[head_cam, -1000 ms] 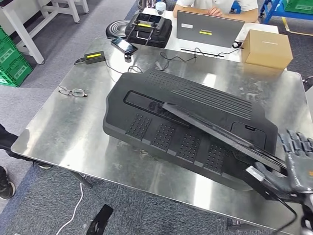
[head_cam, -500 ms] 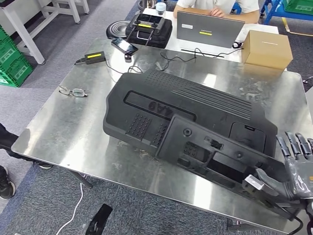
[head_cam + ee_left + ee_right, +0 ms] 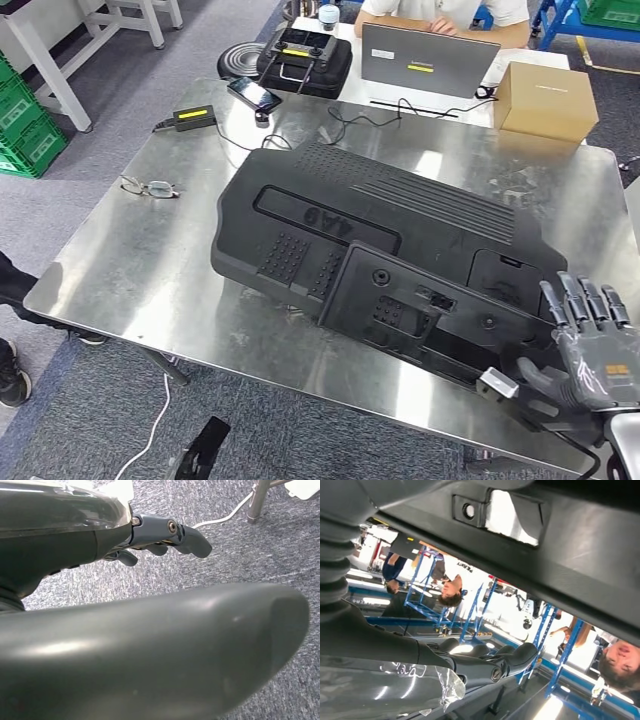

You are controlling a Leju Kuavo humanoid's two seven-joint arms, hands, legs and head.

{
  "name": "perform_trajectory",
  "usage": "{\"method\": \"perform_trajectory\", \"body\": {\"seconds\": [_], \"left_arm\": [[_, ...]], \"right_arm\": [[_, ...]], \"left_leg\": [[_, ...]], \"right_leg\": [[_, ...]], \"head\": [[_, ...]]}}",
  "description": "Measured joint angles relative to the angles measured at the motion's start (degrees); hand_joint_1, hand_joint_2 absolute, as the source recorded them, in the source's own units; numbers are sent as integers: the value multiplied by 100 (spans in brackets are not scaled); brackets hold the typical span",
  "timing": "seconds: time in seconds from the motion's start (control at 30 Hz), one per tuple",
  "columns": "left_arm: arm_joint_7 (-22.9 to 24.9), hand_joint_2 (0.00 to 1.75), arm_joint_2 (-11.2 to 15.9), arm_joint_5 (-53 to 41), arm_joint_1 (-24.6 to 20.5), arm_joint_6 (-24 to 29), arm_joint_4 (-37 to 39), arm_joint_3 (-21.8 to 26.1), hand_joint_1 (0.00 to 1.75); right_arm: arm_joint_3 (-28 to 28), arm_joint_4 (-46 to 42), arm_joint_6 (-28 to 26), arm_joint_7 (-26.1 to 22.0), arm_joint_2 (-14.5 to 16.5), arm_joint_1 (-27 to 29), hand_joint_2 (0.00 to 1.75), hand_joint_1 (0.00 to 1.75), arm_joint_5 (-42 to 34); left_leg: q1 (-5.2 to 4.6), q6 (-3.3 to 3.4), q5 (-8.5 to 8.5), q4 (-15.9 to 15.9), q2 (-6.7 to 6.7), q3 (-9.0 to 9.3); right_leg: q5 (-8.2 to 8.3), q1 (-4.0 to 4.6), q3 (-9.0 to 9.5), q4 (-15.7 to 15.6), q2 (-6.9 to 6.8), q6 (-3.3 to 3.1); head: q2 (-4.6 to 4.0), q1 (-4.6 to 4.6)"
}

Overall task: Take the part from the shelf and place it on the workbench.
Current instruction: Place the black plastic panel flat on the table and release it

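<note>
Now the flat black panel (image 3: 423,315) I carried over lies broad face up, where a second ago I had it tilted up on edge, so the laying-down is almost done. It rests partly on the big black cover (image 3: 362,225) in the middle of the steel workbench (image 3: 151,270) and runs off toward the near right corner, so I judge it is on the bench but propped, not flat on the metal. My right hand (image 3: 585,350) has moved a little to the left. In the head view its dark fingers (image 3: 581,300) stand up and apart above the panel's end, while the thumb reaches under a small pale tab there; I cannot tell whether thumb and palm grip the panel or only touch it. The right wrist view looks up along the panel's underside, with the fingers stretched out below it. My left hand (image 3: 166,532) hangs over grey carpet, fingers loosely curled on nothing. Glasses (image 3: 149,187), a phone (image 3: 253,93) and a cardboard box (image 3: 545,98) sit well apart from the panel. I reckon what remains is to let go and draw the right hand clear.
</note>
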Motion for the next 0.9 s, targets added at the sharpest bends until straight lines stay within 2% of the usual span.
{"method": "perform_trajectory", "body": {"seconds": [0.23,0.4,0.47,0.63,0.7,0.8,0.9], "left_arm": [[-1,0,0,-54,3,7,0,3,0],[-9,0,0,-27,23,26,0,48,0],[-15,0,0,-26,28,38,0,71,0],[-28,0,0,-19,68,90,0,145,0],[-33,0,-1,-28,74,92,0,153,0],[-43,0,-5,-48,76,93,0,161,0],[-45,0,-10,-65,76,95,0,171,0]], "right_arm": [[51,-2,-288,138,95,85,175,0,108],[-204,-227,-1019,319,228,481,175,0,221],[-377,-389,-1469,397,347,724,175,0,340],[-904,-970,-3015,490,989,1425,175,0,657],[-1045,-1143,-3461,479,1289,1601,175,0,700],[-1182,-1304,-3887,435,1692,1752,175,0,716],[-1257,-1375,-4050,389,1951,1822,175,0,694]], "left_leg": [[0,0,0,0,0,0],[0,0,-1,0,-1,-1],[0,1,-1,0,-1,-1],[2,0,-2,-3,-2,-2],[3,-1,-3,-3,-1,-1],[3,-1,-2,-3,-1,4],[2,-1,-1,-3,-1,10]], "right_leg": [[0,0,0,0,0,0],[-1,0,-1,0,-1,0],[-2,0,-1,0,-2,1],[-4,1,-2,0,-2,2],[-4,2,-2,0,1,2],[-3,2,2,0,2,2],[-3,2,8,0,2,2]], "head": [[0,0],[0,-2],[0,-1],[0,-2],[0,-2],[0,-1],[0,-1]]}}
